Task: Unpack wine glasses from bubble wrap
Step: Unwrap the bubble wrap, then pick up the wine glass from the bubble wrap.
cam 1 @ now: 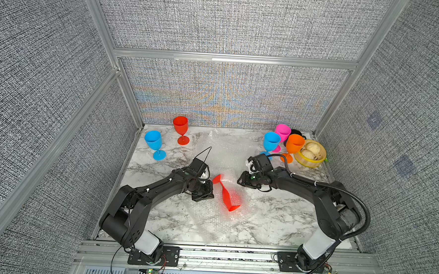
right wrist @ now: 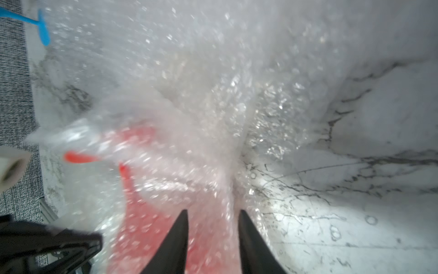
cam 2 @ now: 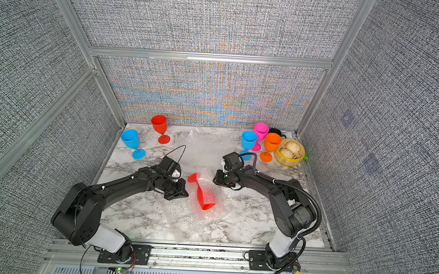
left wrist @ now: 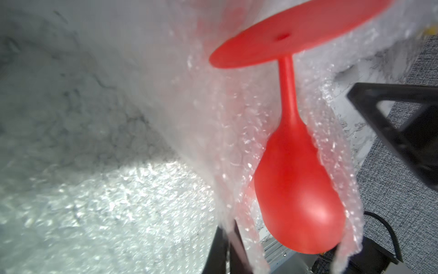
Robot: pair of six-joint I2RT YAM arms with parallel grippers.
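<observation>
A red wine glass [cam 1: 227, 196] lies on its side mid-table, foot toward the back, bowl still in loose bubble wrap [cam 1: 245, 195]. In the left wrist view its bare foot and stem [left wrist: 288, 78] stick out of the wrap. My left gripper [cam 1: 209, 191] sits just left of the stem, and its fingers [left wrist: 225, 246] are pinched on an edge of that wrap. My right gripper [cam 1: 239, 181] is at the wrap's right side, open, its tips [right wrist: 212, 212] apart over wrap and red bowl. Unwrapped glasses stand upright: blue [cam 1: 153, 139] and red [cam 1: 180, 125] back left, blue [cam 1: 271, 141], pink [cam 1: 282, 130] and orange [cam 1: 295, 144] back right.
Flat bubble wrap sheets [cam 1: 223, 148] cover the table's middle and back. A black mug [cam 1: 296, 132] and a yellow-rimmed steamer [cam 1: 312, 161] of buns stand in the back right corner. Fabric walls with metal posts close in three sides of the marble table [cam 1: 286, 218].
</observation>
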